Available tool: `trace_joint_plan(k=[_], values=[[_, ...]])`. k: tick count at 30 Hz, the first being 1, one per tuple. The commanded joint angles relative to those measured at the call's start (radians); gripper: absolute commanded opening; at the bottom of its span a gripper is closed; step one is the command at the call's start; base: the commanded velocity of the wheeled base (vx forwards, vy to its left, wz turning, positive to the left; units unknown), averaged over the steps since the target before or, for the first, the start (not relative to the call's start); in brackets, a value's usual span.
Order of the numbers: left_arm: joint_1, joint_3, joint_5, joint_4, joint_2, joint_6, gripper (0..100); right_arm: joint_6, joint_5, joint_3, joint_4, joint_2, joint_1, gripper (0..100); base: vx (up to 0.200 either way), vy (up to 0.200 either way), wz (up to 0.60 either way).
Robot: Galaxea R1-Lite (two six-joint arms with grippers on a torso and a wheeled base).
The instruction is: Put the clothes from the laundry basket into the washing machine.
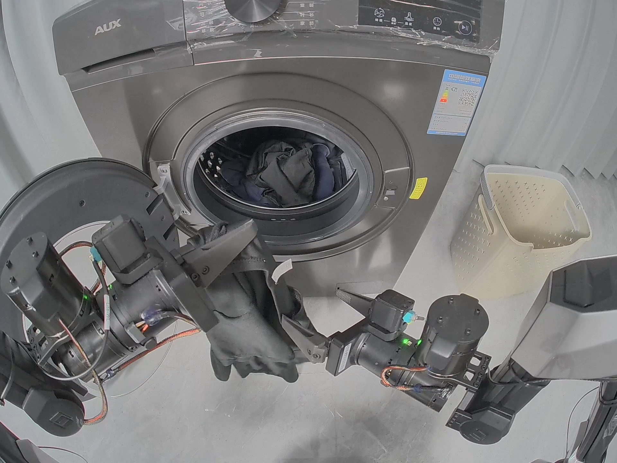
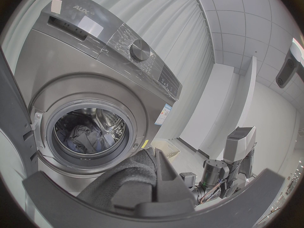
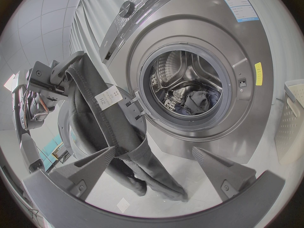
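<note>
Left claw (image 1: pixel 223 244) with dark garment (image 1: pixel 252 319) near lower rim of washing machine (image 1: pixel 385 94)

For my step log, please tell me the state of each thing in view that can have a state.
Washing machine door: open, swung to the robot's left.
Drum: already holds dark clothes.
Laundry basket: upright, looks empty.
Dark garment: hanging outside the drum, not yet in.
Left gripper: shut on the garment's top edge.
Right gripper: open, beside the garment's lower part.
</note>
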Motion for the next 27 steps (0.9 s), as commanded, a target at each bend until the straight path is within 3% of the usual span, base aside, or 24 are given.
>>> trace_joint_plan(k=[1,19,27], values=[[0.009,-0.001,-0.002,-0.003,0.008,-0.001,0,0.000,0.000,0.000,-0.001,0.007,0.000,100,0.000,0.000,0.00],[0.018,-0.023,-0.002,-0.004,0.000,-0.002,0,0.000,0.000,0.118,-0.010,0.027,-0.014,100,0.000,0.000,0.00],[0.018,-0.023,-0.006,-0.018,-0.004,-0.001,0,-0.006,0.003,0.062,-0.015,0.109,-0.044,100,0.000,0.000,0.00]])
